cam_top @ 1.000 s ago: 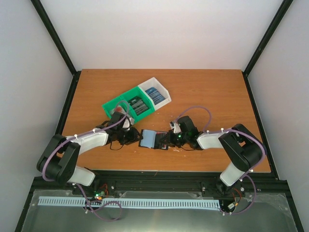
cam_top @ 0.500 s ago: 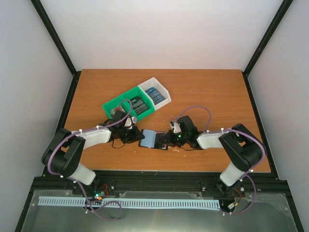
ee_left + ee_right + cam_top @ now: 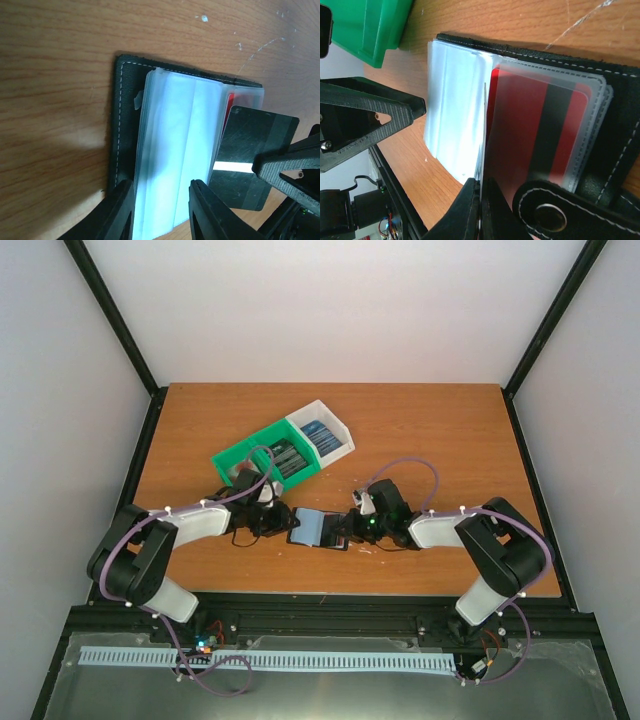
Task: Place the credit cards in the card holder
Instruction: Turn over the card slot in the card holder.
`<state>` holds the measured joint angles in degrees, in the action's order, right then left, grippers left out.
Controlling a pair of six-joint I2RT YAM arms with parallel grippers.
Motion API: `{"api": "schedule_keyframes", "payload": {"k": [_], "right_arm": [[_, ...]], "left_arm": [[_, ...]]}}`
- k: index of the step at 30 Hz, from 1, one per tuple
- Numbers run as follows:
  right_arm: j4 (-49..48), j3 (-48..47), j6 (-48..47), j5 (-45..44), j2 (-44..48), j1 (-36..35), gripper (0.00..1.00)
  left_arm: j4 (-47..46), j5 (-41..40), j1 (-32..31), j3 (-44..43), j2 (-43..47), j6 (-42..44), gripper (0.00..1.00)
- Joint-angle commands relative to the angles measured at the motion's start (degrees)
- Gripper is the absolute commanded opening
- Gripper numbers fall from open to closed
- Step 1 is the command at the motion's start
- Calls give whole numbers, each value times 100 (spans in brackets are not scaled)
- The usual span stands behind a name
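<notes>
The black card holder [image 3: 318,528] lies open on the table between both grippers. Its clear sleeves [image 3: 175,140] are fanned toward the left. My left gripper [image 3: 162,200] is open, its fingers standing either side of the sleeve stack's near end. My right gripper [image 3: 482,187] is shut on a dark credit card [image 3: 252,160] with a pale stripe. The card stands on edge [image 3: 483,145] at the gap between the left sleeves and a sleeve holding a red card [image 3: 535,135]. The holder's snap tab [image 3: 550,210] lies beside my right fingers.
A green and white bin [image 3: 285,453] stands behind the holder, with blue cards [image 3: 322,435] in its white end and dark cards [image 3: 285,458] in a green compartment. Its green corner [image 3: 365,30] is near the left gripper. The table's front edge runs just below both grippers.
The left arm's elbow has swung inward and its gripper has edged closer to the holder's left side. The right arm and its card have stayed put.
</notes>
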<state>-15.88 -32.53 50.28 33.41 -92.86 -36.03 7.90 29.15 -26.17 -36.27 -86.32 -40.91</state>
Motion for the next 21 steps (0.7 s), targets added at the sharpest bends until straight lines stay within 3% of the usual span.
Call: {"api": "schedule_keyframes", "payload": {"k": [1, 7, 15, 21], "right_arm": [[19, -69, -107, -105, 97, 26, 3], [22, -82, -109, -92, 93, 26, 3], [-24, -82, -83, -66, 76, 27, 3], [-74, -51, -55, -50, 49, 26, 3]], "left_arm": [[88, 42, -36, -169, -130, 151, 33], [265, 62, -37, -140, -176, 192, 32], [174, 301, -36, -135, -116, 201, 12], [84, 531, -37, -101, -116, 190, 12]]}}
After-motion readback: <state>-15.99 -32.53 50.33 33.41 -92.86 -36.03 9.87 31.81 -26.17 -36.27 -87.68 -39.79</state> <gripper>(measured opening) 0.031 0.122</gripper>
